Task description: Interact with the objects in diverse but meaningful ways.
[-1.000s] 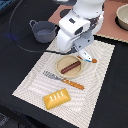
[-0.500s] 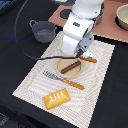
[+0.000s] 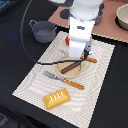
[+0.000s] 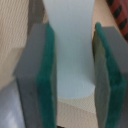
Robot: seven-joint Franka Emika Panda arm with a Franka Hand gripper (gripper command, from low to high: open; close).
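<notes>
Gripper (image 4: 74, 65) pads astride pale silvery flat piece (image 4: 72, 45).

Sausage (image 3: 70, 67) on plate (image 3: 62, 71); fork (image 3: 63, 81) between plate and bread loaf (image 3: 56, 98).

worktop (image 3: 15, 55): black, pretty much fills the view
mat (image 3: 35, 77): pale striped cloth, laid at an angle in the middle
far board (image 3: 107, 30): reddish-brown slab, far right
light: even, soft
</notes>
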